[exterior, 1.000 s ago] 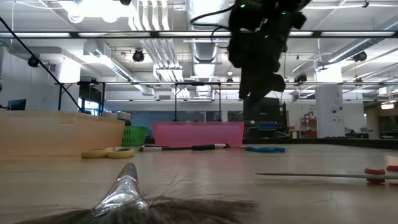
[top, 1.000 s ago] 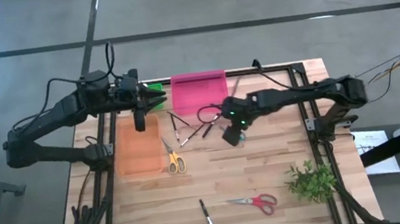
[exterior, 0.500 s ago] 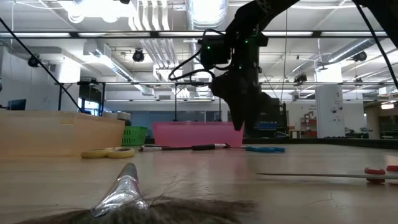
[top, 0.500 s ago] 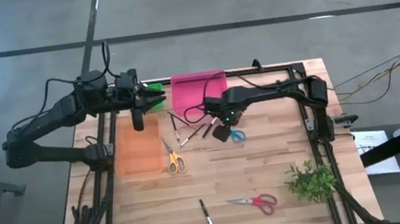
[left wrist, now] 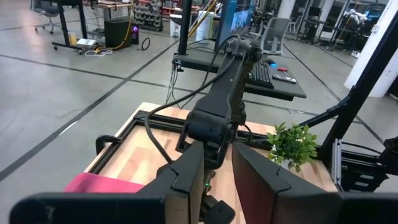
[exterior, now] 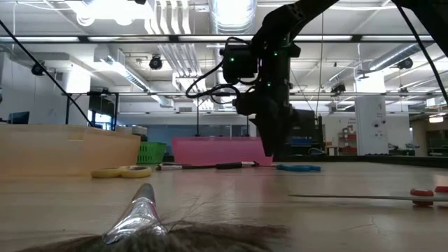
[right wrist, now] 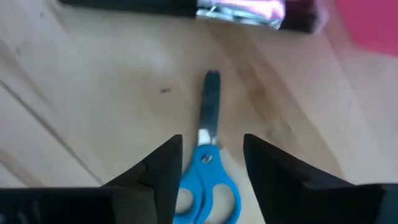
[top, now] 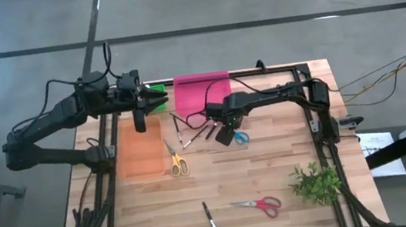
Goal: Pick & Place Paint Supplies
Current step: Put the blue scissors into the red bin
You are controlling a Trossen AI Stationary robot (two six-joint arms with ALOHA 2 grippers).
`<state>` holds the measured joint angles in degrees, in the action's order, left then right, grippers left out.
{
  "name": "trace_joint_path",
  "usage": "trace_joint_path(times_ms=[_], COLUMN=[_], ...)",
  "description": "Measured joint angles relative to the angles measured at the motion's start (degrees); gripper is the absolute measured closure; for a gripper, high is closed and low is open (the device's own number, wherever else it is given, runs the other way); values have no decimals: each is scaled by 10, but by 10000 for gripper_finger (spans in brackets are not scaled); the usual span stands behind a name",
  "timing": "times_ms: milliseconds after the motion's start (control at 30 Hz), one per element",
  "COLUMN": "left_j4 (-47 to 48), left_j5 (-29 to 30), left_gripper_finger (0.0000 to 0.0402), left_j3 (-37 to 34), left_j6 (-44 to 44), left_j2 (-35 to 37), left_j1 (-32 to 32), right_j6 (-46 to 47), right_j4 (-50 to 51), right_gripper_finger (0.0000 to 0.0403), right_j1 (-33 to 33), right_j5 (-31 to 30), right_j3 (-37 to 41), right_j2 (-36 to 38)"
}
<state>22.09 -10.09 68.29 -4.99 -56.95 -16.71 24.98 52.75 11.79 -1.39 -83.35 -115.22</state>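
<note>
Blue-handled scissors (top: pixel 241 137) lie flat on the wooden table near the pink bin (top: pixel 202 92). My right gripper (top: pixel 225 135) points straight down over them. In the right wrist view its open fingers (right wrist: pixel 165 168) stand on either side of the scissors' pivot (right wrist: pixel 205 155), with the blades (right wrist: pixel 211 99) running ahead. The low view shows the fingertips (exterior: pixel 273 150) a little above the tabletop. My left gripper (top: pixel 158 96) hangs high over the far left, its fingers narrowly apart (left wrist: pixel 217 152) with nothing seen between them.
An orange bin (top: pixel 141 148) stands at the left, with a green basket (exterior: pixel 150 152) beside it. Dark brushes (top: pixel 194 132) lie near the pink bin. Yellow scissors (top: pixel 177 163), red scissors (top: pixel 259 204), a fan brush (top: pixel 213 225) and a plant sprig (top: pixel 316 182) lie nearer.
My right gripper has come down toward the blue scissors and shifted a little toward the table's left edge. It has tipped until it points straight down over them. The scissors have stayed where they were.
</note>
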Motion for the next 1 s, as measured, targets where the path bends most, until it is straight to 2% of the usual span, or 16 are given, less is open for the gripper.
trace_joint_path(times_ms=[167,600,1000], left_j4=[0,0,0], left_j5=[0,0,0], left_gripper_finger=[309,309,309], left_j3=[0,0,0], left_j6=[-8,-10,-10], left_j2=[0,0,0], left_j1=[0,0,0], right_j6=[-10,-15,-11], right_j4=[-9,-12,-57], right_gripper_finger=[254,255,255], right_j1=[0,-2,-2], right_j5=[2,12,10], right_j3=[1,15,48], right_j2=[0,-1,-1])
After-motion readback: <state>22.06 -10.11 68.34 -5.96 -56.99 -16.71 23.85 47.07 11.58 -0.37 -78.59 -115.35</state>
